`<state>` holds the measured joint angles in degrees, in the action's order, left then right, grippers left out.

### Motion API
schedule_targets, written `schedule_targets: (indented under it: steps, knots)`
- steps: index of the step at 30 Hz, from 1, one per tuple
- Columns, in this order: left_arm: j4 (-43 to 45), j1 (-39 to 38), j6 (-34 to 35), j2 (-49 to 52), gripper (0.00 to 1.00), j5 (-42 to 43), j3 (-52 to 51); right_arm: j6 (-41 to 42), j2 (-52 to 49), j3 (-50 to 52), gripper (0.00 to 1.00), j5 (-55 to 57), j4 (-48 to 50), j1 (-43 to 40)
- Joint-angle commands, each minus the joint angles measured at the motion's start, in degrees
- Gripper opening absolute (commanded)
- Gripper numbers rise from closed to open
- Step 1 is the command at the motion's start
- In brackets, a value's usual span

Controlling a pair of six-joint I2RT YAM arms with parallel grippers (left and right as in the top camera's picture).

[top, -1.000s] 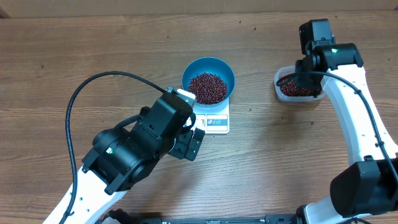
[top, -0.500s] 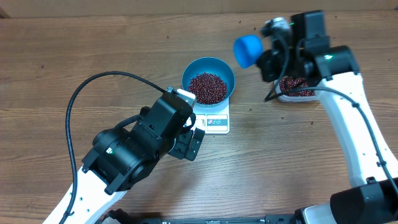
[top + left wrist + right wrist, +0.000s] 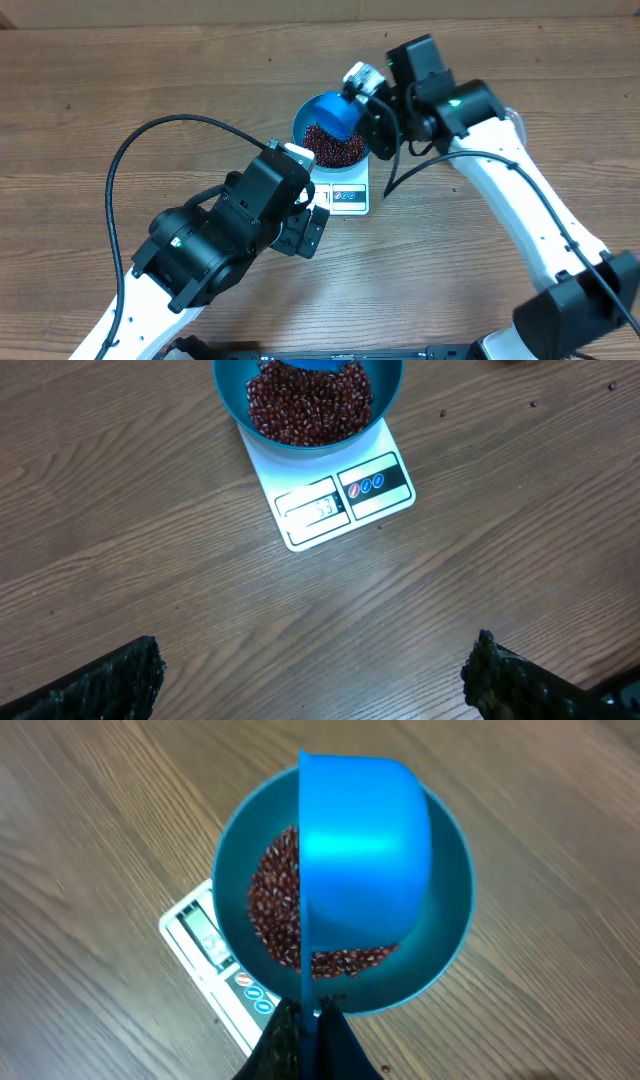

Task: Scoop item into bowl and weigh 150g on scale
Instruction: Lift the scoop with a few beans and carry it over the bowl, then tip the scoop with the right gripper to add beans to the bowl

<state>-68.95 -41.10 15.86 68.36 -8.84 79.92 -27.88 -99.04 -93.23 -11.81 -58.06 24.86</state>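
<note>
Overhead: one bowl (image 3: 303, 118) of beans (image 3: 322, 150) sits on the one scale (image 3: 347, 197). The right tool (image 3: 368, 118) clamps the lone scoop (image 3: 338, 114) above it (hiding some beans). Left wrist: left tool (image 3: 315, 660) gapes wide over bare desk (image 3: 150, 540). Right wrist: scoop tipped sideways over the beans.

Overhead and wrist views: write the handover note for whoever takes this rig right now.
Left hand: open, empty, hanging over the table just short of the scale.
Right hand: shut on the blue scoop, which is tipped on its side over the bowl.
The bowl sits on the scale with a heap of beans in it.
Done: beans loaded into the bowl.
Left: finish this pour, read the display (too blurred here), then add more or stop at the target weight.
</note>
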Motion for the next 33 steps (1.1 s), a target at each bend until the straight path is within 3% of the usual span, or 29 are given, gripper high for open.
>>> schedule_targets:
  steps: [1, 33]
  knots:
    - [0.2, 0.2, -1.1, -0.5, 1.0, -0.7, 1.1, -1.2, -2.5, -0.7, 0.04, 5.7, 0.1, 1.1]
    - [0.2, 0.2, -1.1, -0.5, 1.0, -0.7, 1.1, -2.4, -7.5, -0.5, 0.04, 13.3, 3.7, 3.7]
